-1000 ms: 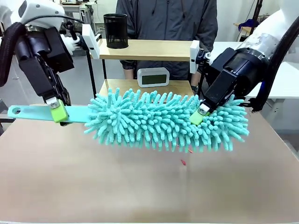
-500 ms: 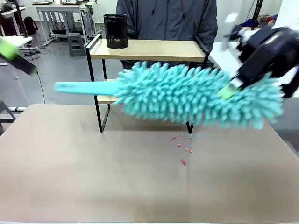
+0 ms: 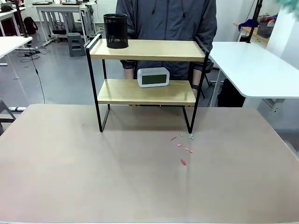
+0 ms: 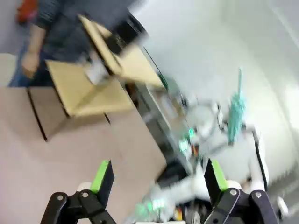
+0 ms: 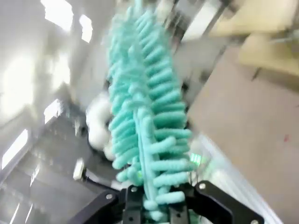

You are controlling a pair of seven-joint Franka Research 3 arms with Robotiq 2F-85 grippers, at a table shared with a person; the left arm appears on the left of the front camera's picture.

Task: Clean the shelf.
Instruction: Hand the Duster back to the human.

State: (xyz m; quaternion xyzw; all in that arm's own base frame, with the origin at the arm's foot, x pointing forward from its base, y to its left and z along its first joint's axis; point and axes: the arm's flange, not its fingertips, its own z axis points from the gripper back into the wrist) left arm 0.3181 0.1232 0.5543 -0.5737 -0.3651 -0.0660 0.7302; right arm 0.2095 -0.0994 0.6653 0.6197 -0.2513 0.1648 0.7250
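Two wrist views blurred | left fingers (image 4: 156, 179) spread, empty | right fingers (image 5: 154, 205) apparently clamp duster (image 5: 145, 121)

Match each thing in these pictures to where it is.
Things:
1. black mesh cup
2. white digital clock
3. teal chenille duster
4. small red scraps

Places:
A. on the table in front of the shelf
B. on the lower board
C. on the upper board
D. held in the right gripper

Pairs: 1-C, 2-B, 3-D, 4-A
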